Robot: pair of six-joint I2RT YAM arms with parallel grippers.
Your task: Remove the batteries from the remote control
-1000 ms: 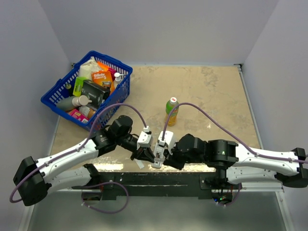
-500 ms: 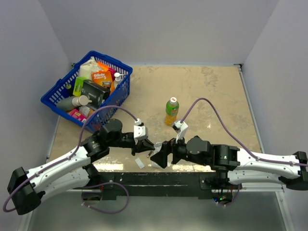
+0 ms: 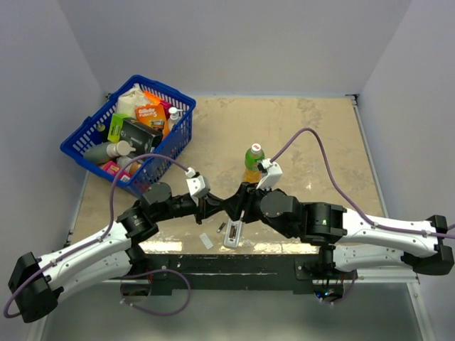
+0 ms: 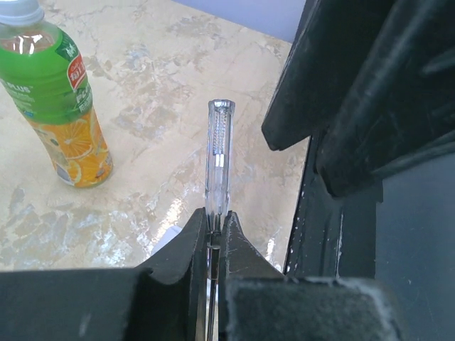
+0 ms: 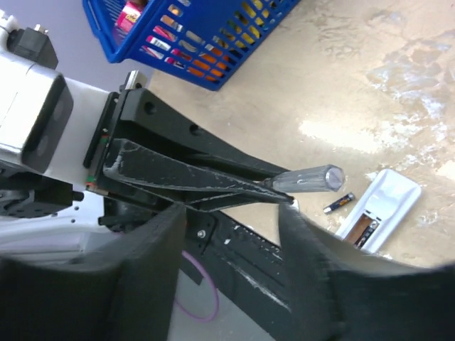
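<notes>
The remote control (image 3: 232, 233) lies flat near the table's front edge, its dark recess facing up (image 5: 377, 209). One of the batteries (image 3: 220, 227) lies loose on the table just left of it (image 5: 338, 202). My left gripper (image 3: 212, 207) hangs above and behind them. It is shut (image 4: 215, 217) on a long thin stick with a clear handle (image 4: 217, 153). My right gripper (image 3: 232, 204) meets it from the right and is open (image 5: 231, 213). Its fingers (image 5: 146, 284) both stand on one side of the left gripper's tips and the stick (image 5: 306, 179).
A green bottle (image 3: 253, 165) stands just behind the two grippers (image 4: 57, 99). A small flat white piece (image 3: 206, 240) lies left of the loose battery. A blue basket (image 3: 128, 131) full of packages sits at the back left (image 5: 199, 35).
The right gripper has let go of the remote, opened and swung up to the left gripper's tips. The remote now lies on the table. The left gripper rose away from it, still holding the stick.
</notes>
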